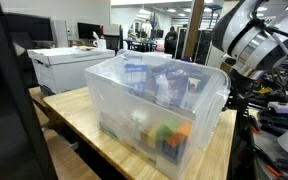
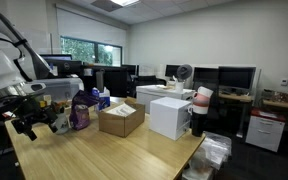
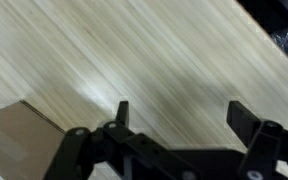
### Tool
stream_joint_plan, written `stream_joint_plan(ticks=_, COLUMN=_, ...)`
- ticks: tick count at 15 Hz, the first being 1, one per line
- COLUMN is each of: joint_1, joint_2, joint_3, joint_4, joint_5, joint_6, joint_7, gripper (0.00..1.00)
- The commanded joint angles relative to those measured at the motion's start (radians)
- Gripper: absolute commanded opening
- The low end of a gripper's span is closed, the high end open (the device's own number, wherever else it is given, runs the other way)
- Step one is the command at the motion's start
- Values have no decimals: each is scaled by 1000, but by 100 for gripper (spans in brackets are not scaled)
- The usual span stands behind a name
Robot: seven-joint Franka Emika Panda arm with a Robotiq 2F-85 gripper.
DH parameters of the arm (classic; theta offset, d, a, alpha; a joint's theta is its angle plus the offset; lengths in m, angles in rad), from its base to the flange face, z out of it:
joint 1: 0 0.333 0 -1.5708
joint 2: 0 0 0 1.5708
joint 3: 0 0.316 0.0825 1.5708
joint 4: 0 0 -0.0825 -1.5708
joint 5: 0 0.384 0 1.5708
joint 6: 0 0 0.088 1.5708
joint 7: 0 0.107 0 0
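Hovering over: you are holding the black two-finger gripper [image 3: 180, 115] above the pale striped wooden tabletop [image 3: 164, 50], touching nothing.
Fingers: they are standing wide apart, with only bare wood showing between them.
Nearest thing: the open brown cardboard box [image 3: 19, 135] is standing at the near left of the wrist view, outside the left-hand finger and apart from it.
Long axis: you are seeing only one corner, its edges slanting off the frame, so the axis cannot be told.
Farther off: in an exterior view, a white rectangular box [image 2: 171, 115] is sitting to the right, well apart from the gripper.
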Motion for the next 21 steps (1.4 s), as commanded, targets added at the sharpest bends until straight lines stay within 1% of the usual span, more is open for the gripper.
stream_joint_plan(ticks=1, joint_1=-153, joint_2=-78, joint_3=212, joint_4=-5, joint_5=-82, joint_6=0, joint_7=0, gripper=100)
stream_joint_plan(ticks=3, joint_1=-171, joint_2=-113, joint_3=259, joint_4=-13, joint_5=-116, joint_6=0, joint_7=0, gripper=100)
stream_joint_plan(ticks=4, joint_1=-192, joint_2=-131, joint_3=290, joint_4=-11, joint_5=-135, joint_6=0, joint_7=0, gripper=100)
stream_joint_plan(ticks=5, joint_1=-240, joint_2=-153, joint_3=344, joint_4=-3, joint_5=-152, joint_6=0, joint_7=0, gripper=100)
stream_joint_plan(ticks=6, joint_1=-252, joint_2=-180, joint_3=364, joint_4=-3, joint_5=-166, joint_6=0, joint_7=0, gripper=100)
stream_joint_plan(ticks=7, joint_1=-235, joint_2=-199, joint_3=354, joint_4=-13, joint_5=-184, joint_6=0, joint_7=0, gripper=100)
stream_joint_plan(ticks=9, joint_1=-247, joint_2=-232, joint_3=364, joint_4=-4, joint_5=-212, joint_6=0, joint_7=0, gripper=100)
stream_joint_plan(ticks=10, joint_1=-234, joint_2=-245, joint_3=348, joint_4=-2, joint_5=-222, joint_6=0, joint_7=0, gripper=100)
stream_joint_plan(ticks=11, joint_1=-212, joint_2=-242, joint_3=316, joint_4=-6, joint_5=-230, joint_6=0, joint_7=0, gripper=100)
stream_joint_plan(ticks=12, joint_1=-163, joint_2=-250, joint_3=265, joint_4=-18, joint_5=-231, joint_6=0, joint_7=0, gripper=100)
stream_joint_plan(ticks=14, joint_1=-143, joint_2=-242, joint_3=213, joint_4=-8, joint_5=-224, joint_6=0, joint_7=0, gripper=100)
stream_joint_plan(ticks=15, joint_1=-125, joint_2=-230, joint_3=173, joint_4=-1, joint_5=-216, joint_6=0, joint_7=0, gripper=100)
stream_joint_plan(ticks=17, joint_1=-71, joint_2=-216, joint_3=93, joint_4=11, joint_5=-213, joint_6=6, joint_7=0, gripper=100)
stream_joint_plan(ticks=21, joint_1=90, joint_2=-216, joint_3=-102, joint_4=51, joint_5=-206, joint_6=9, joint_7=0, gripper=100)
